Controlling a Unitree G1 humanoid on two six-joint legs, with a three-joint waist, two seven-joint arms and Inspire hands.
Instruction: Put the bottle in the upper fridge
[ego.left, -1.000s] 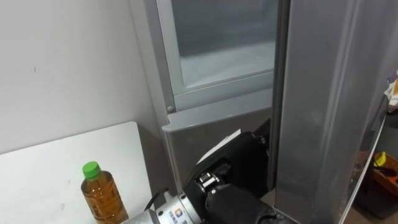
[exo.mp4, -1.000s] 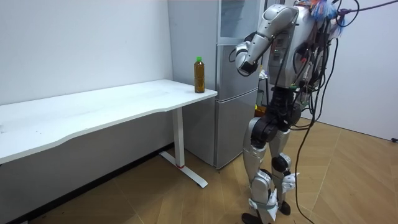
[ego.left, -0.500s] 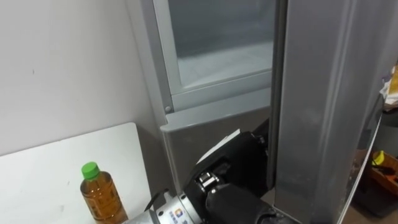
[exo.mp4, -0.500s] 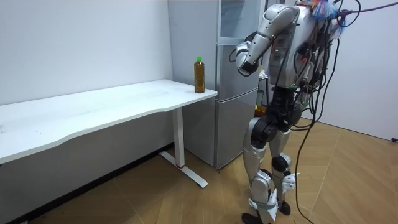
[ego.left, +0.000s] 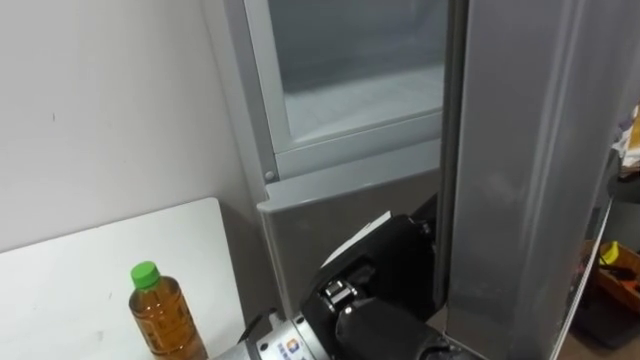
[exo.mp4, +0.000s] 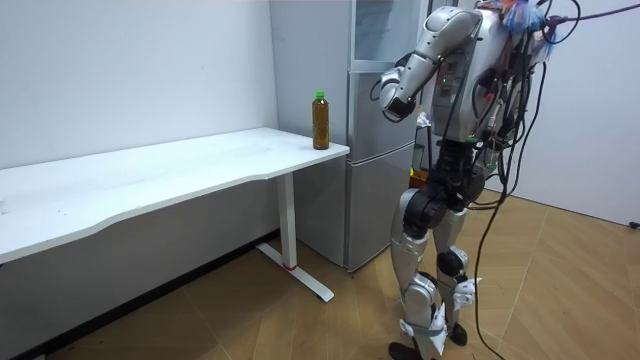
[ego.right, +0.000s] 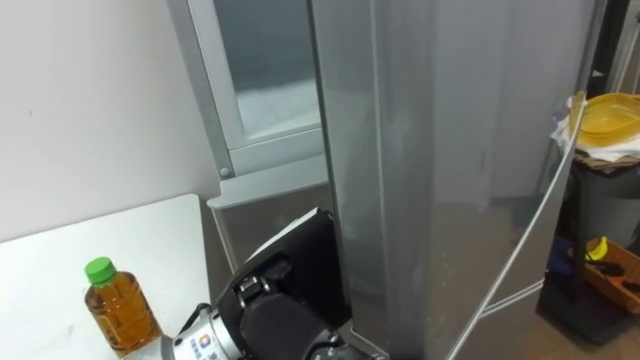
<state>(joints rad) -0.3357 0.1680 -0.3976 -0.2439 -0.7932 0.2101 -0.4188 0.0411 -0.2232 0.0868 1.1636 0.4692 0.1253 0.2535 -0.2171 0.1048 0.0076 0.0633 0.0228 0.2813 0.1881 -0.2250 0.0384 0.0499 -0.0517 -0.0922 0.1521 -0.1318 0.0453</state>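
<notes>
— Moved at all?
— Barely. Kept the left hand at the same height by the fridge front, by the room view. Nudged rightward in the eye views, though; hardly more.

Plain white wall, long white table, wood floor.

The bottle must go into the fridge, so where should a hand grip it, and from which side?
Probably the bottle round its amber body, below the green cap: it stands upright at the table edge, so come level from the robot's side.
</notes>
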